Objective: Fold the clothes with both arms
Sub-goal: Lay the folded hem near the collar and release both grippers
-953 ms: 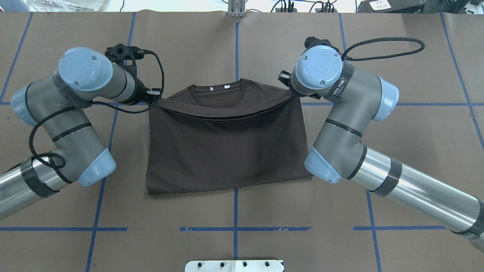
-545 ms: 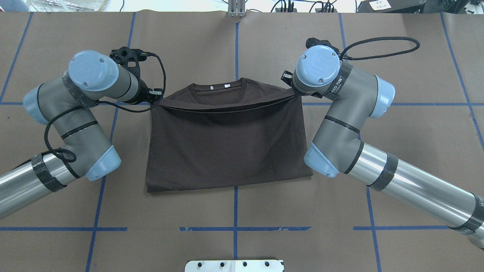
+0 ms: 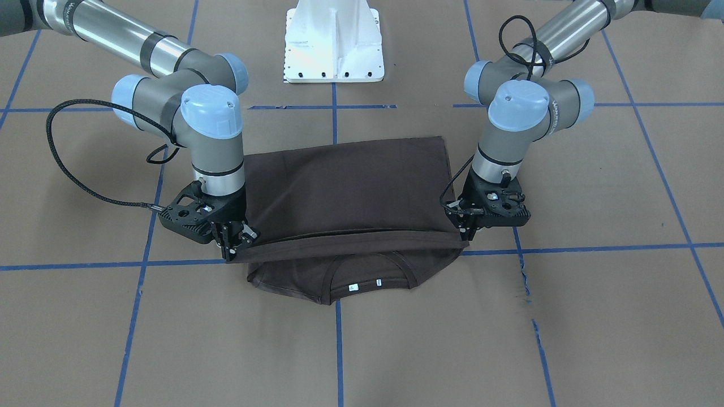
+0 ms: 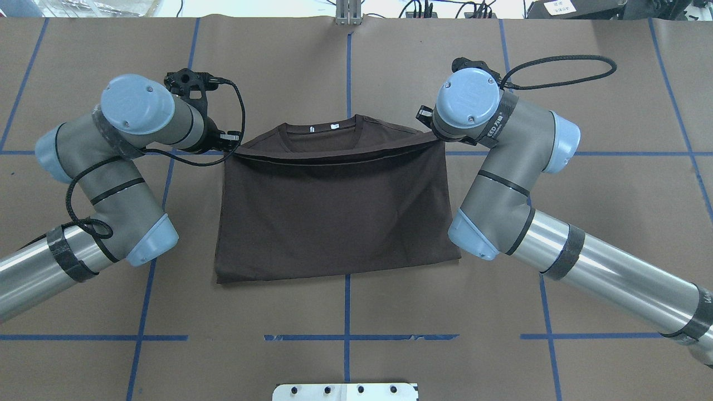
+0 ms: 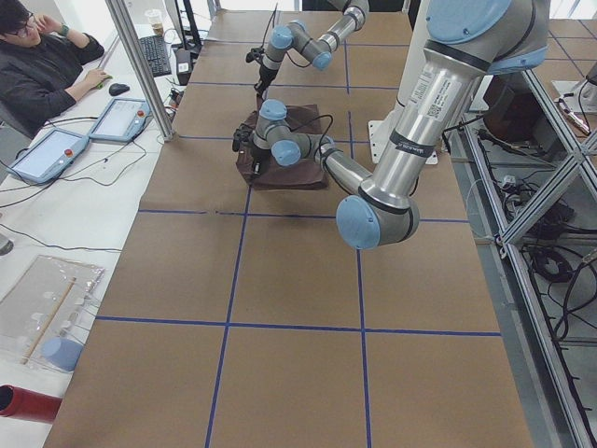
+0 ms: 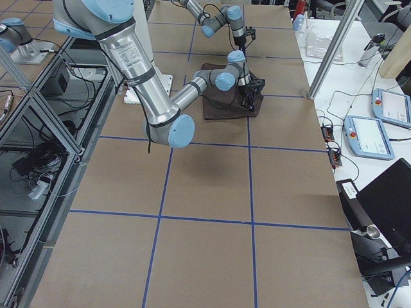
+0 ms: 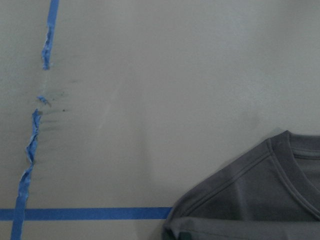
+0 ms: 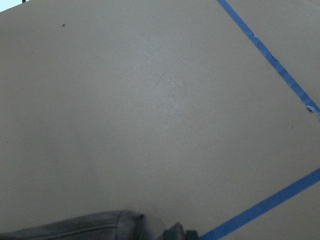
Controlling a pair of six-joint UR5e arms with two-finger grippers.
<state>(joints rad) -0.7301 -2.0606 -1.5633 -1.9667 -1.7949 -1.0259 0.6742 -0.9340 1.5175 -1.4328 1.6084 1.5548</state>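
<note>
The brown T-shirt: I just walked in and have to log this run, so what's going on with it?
Both arms are folding the dark brown T-shirt on the table. The left gripper and right gripper each pinch one end of its bottom edge, held taut between them and laid over the body just short of the collar. The collar and white neck tags show beyond that edge, which is not yet released.

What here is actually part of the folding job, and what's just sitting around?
In the job: brown T-shirt; left gripper and right gripper, each gripping a corner of its folded-over layer.
Just around: white base plate, blue tape lines, tablet, keyboard.
</note>
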